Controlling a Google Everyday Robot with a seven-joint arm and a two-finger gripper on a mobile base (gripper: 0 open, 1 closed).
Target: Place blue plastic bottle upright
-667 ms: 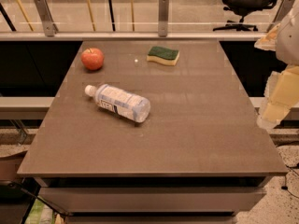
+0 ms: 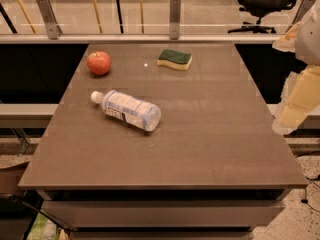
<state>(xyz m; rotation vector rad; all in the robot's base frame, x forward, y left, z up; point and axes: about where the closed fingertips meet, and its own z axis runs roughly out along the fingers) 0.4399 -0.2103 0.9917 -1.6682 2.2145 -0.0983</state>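
Note:
The blue plastic bottle lies on its side on the brown table, left of the middle, with its white cap pointing to the back left. It is clear with a white label. My gripper hangs at the right edge of the view, beyond the table's right side and far from the bottle. Only its pale, blurred shape shows there.
A red apple sits at the back left of the table. A green and yellow sponge lies at the back middle. A glass railing runs behind the table. An office chair stands at the far right.
The view has not shifted, and the gripper at the right edge sits a little lower. The bottle, apple and sponge have not moved on the table.

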